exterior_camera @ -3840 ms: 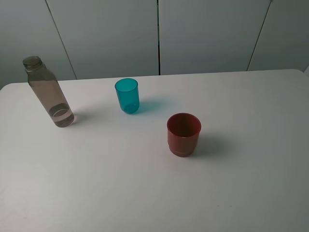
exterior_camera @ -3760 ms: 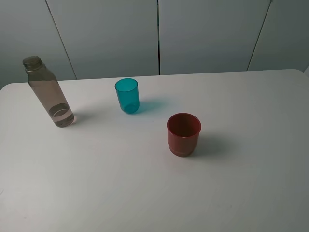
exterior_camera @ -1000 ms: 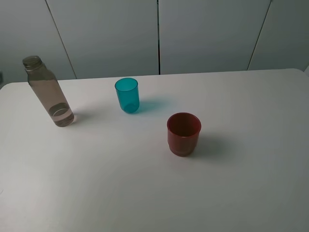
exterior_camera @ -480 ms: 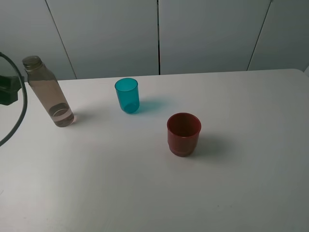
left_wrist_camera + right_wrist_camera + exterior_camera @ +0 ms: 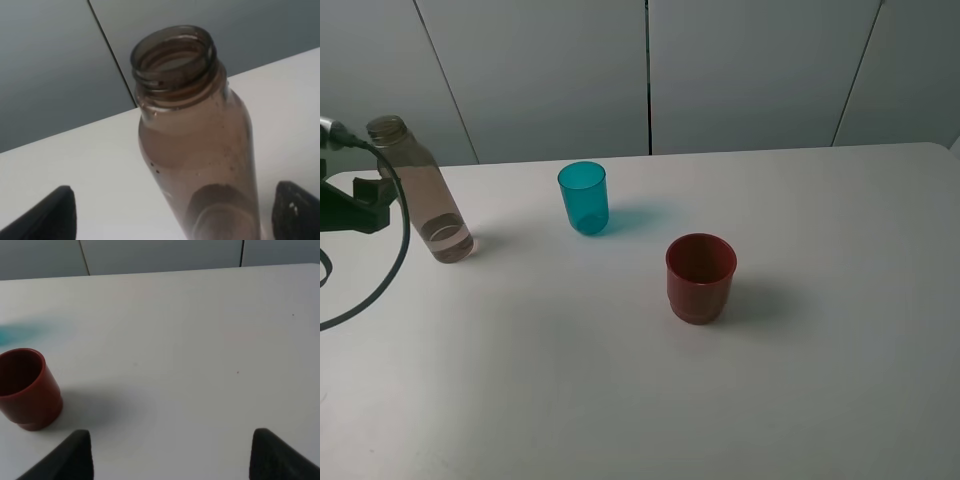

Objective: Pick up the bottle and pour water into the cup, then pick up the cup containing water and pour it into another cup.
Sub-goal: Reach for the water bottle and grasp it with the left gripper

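The bottle (image 5: 420, 190) is tall, smoky grey-brown and uncapped, and stands at the back left of the white table (image 5: 620, 400) with a little water at its bottom. My left gripper (image 5: 378, 196) has come in from the left edge and is level with the bottle's upper body. In the left wrist view the bottle (image 5: 200, 150) fills the gap between the wide-apart fingertips (image 5: 50, 215), untouched by either. The teal cup (image 5: 583, 197) stands to the bottle's right. The red cup (image 5: 700, 277) sits nearer the middle. My right gripper (image 5: 175, 455) hangs open above bare table, with the red cup (image 5: 27, 390) off to one side.
A black cable (image 5: 390, 270) loops down from the left arm beside the bottle. Grey wall panels (image 5: 650, 70) rise behind the table's far edge.
The left arm has come into the exterior view from the left edge and moved right, up to the bottle. The bottle and both cups have not moved.
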